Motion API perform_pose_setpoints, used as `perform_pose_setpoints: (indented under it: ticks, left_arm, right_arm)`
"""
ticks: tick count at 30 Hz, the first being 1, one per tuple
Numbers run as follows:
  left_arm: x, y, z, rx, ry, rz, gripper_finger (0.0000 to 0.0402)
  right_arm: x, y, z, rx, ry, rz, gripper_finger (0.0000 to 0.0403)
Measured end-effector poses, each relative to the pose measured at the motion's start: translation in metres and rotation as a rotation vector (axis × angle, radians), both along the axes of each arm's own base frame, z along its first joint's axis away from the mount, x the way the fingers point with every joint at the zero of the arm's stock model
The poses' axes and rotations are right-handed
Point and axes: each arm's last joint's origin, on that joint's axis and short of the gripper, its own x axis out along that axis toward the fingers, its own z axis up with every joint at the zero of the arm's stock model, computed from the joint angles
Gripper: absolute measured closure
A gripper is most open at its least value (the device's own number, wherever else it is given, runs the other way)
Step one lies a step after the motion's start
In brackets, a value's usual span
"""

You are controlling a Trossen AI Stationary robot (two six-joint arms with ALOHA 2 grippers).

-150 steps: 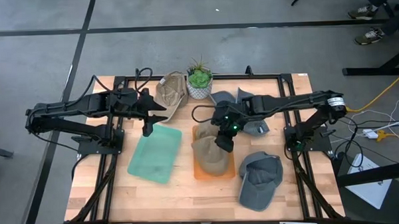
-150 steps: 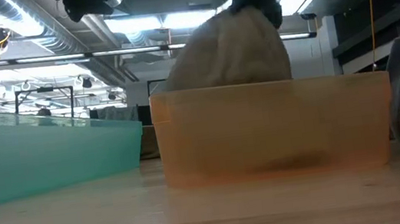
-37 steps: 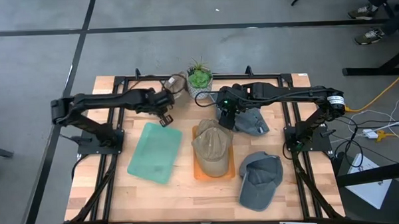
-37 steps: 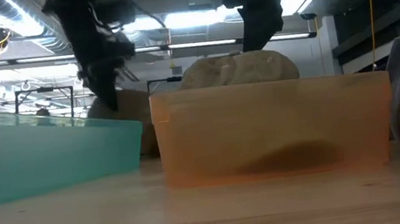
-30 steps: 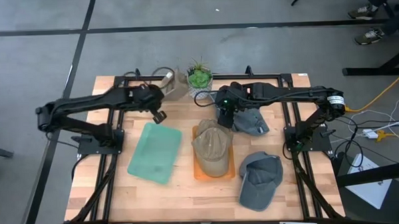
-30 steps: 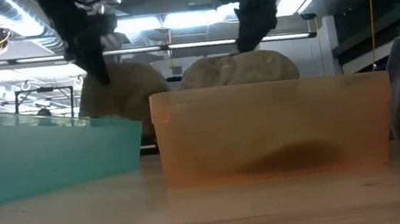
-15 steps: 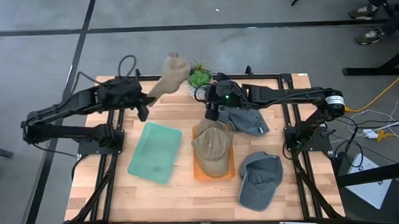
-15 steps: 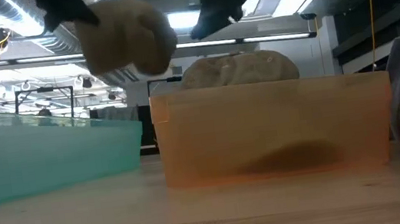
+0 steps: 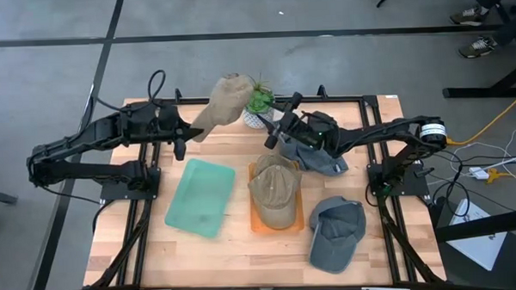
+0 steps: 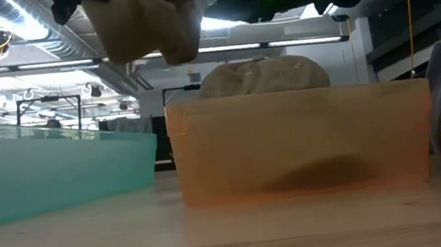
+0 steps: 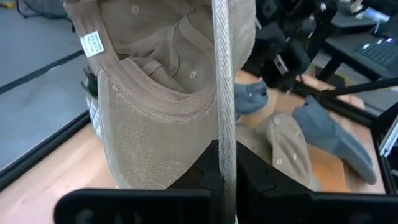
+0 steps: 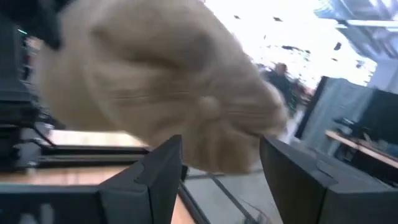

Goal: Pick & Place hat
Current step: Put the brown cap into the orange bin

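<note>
My left gripper [image 9: 189, 130] is shut on a tan hat [image 9: 224, 99] and holds it in the air over the table's far edge, beside the potted plant [image 9: 258, 100]. The left wrist view looks into the hat's inside [image 11: 155, 81]. My right gripper [image 9: 279, 127] stands open just right of this hat, pointing at it, with its crown [image 12: 161, 81] in front of the fingers and untouched. A second tan hat [image 9: 274, 189] lies in the orange bin [image 9: 259, 224]. My left gripper pinches the tan hat's brim [image 11: 224, 124] between its two fingers, the brim standing on edge in the gap. The fingers come from the table's left, slanting a little downward. The hat is lifted clear, and its crown [image 9: 229, 93] reaches out beyond the fingers toward the plant.
A teal tray [image 9: 200, 197] lies left of the orange bin. One grey hat [image 9: 337, 233] lies at the near right, another [image 9: 323, 156] under my right arm. A black frame [image 9: 342, 97] runs around the table.
My left gripper has lifted the tan hat off the table's far edge and drawn back toward the left; the hat now hangs clear in the air. My right gripper has tipped up from pointing down to about level and swung toward the lifted hat.
</note>
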Motion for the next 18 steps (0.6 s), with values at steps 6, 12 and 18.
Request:
perform_pose_setpoints:
  ticks: [6,12,18]
  left_arm:
    - [0.009,0.001,0.007,0.005,-0.089,-0.05,0.0389]
    - [0.022,0.003,0.002,-0.018,-0.063,-0.091,0.0389]
    - [0.032,0.005,-0.003,-0.025,-0.028,-0.101,0.0389]
  right_arm:
    - [0.0,0.001,0.002,-0.011,-0.018,0.035,0.0191]
    - [-0.001,0.001,0.007,-0.023,-0.068,0.033,0.0191]
    - [-0.001,0.001,0.008,-0.026,-0.079,0.036,0.0191]
